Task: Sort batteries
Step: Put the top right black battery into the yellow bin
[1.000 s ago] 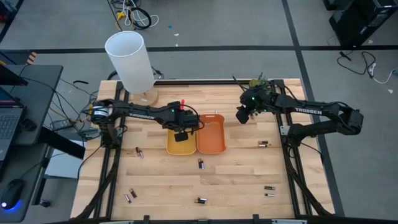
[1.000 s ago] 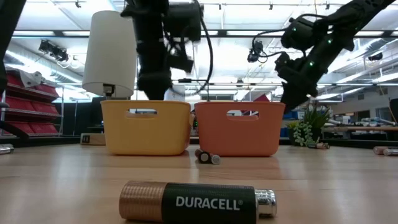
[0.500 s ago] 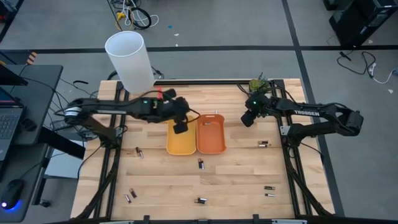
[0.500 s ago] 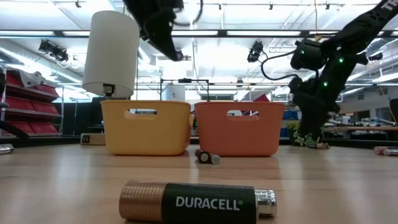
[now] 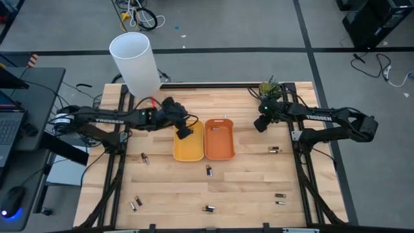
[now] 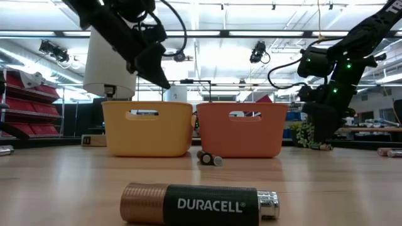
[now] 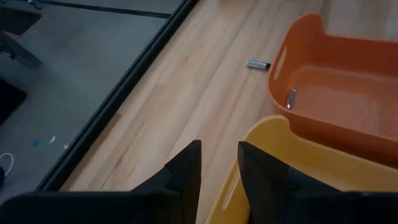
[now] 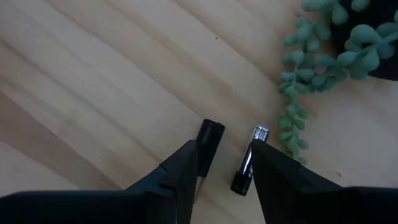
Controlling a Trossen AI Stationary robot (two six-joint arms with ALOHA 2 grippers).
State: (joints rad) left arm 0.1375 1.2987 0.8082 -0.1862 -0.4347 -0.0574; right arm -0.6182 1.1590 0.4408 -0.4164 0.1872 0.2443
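Note:
My right gripper (image 8: 225, 163) is open and low over the table's far right, by a small plant (image 8: 323, 56). Between its fingers lie two batteries, a dark one (image 8: 209, 142) and a silvery one (image 8: 247, 163). My left gripper (image 7: 219, 167) is open, holds nothing, and hangs slanting above the far left rim of the yellow tray (image 5: 187, 147). The orange tray (image 5: 219, 139) beside it holds one battery (image 7: 290, 98). More batteries lie loose on the table (image 5: 209, 170), (image 5: 274, 150), (image 5: 145, 158). My right gripper has one finger (image 8: 185, 167) close by the dark battery and the other (image 8: 271, 167) close by the silvery one, slanting down from above. Whether either finger touches a battery, I cannot tell.
A tall white cylinder (image 5: 134, 61) stands at the far left corner on a wooden base. One battery (image 7: 257, 64) lies beyond the orange tray. Others lie near the front edge (image 5: 208, 208), (image 5: 134, 205), (image 5: 279, 199); one (image 6: 201, 204) lies right before the low camera.
My left gripper has risen out of the yellow tray and tipped from pointing down to slanting. My right gripper has sunk toward the table beside the plant.

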